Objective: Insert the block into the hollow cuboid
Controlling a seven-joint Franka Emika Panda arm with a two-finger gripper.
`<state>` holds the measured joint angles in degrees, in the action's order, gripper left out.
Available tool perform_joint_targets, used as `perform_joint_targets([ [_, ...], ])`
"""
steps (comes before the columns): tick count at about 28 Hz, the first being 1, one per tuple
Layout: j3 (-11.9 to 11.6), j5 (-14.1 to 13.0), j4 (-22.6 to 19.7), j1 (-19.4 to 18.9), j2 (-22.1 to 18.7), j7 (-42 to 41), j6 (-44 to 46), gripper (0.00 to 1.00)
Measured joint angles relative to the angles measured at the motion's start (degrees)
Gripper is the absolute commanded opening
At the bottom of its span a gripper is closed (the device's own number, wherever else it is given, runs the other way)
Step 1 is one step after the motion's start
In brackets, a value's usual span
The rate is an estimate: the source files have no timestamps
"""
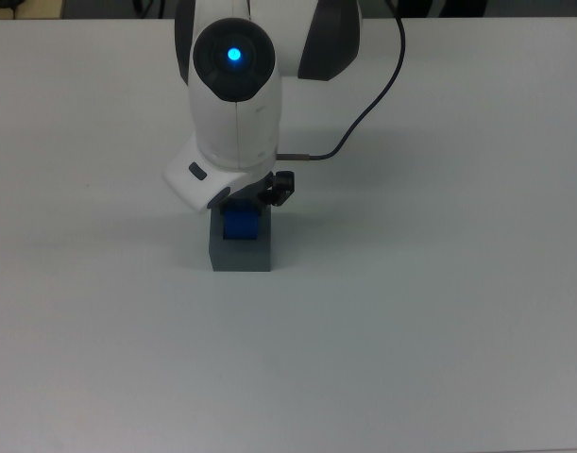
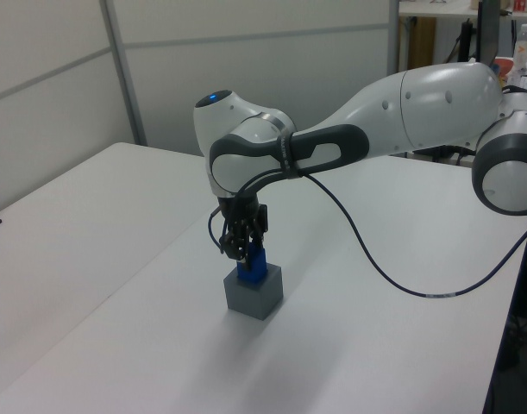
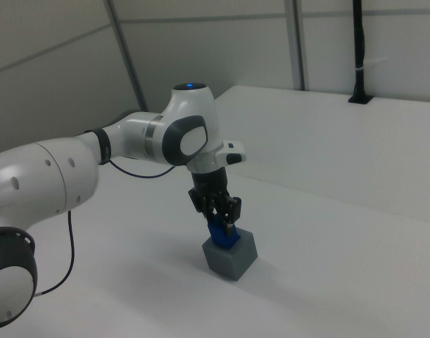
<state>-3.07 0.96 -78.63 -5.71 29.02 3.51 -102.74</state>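
Note:
The blue block (image 1: 241, 226) sits partly down in the recess of the grey hollow cuboid (image 1: 241, 257), its upper part still above the rim. In the left view the block (image 2: 254, 269) pokes out of the hollow cuboid (image 2: 254, 298). My gripper (image 2: 247, 256) comes straight down onto it, fingers either side of its top and shut on it. The right view has the gripper (image 3: 222, 222) over the block (image 3: 224, 238) in the hollow cuboid (image 3: 233, 260). From the top view the arm's wrist hides the fingers.
The cuboid stands alone on a wide white table (image 1: 439, 311). A black cable (image 1: 368, 104) loops from the wrist toward the top view's upper right. The table edge (image 2: 505, 328) runs along the left view's right, with wall panels behind.

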Motion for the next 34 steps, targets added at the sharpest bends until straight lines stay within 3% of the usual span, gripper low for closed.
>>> perform_joint_targets([
  [1,0.0,0.0,0.0,0.0,0.0,0.0,0.0,0.46],
  [2,0.0,0.0,0.0,0.0,0.0,0.0,0.0,0.63],
  [3,0.0,0.0,0.0,0.1,0.0,0.0,0.0,0.87],
  [4,0.0,0.0,0.0,0.1,0.0,0.0,0.0,1.00],
  [13,0.0,0.0,0.8,0.2,-0.7,0.0,0.0,1.00],
  [18,0.0,0.0,0.1,0.4,-4.3,0.0,0.4,1.00],
  [21,0.0,0.0,-2.2,0.6,-8.3,0.0,1.4,1.00],
  [28,0.0,0.0,-13.5,0.9,-22.4,0.3,2.5,1.00],
  [34,0.0,0.0,-21.3,1.0,-31.5,0.6,2.6,1.00],
])
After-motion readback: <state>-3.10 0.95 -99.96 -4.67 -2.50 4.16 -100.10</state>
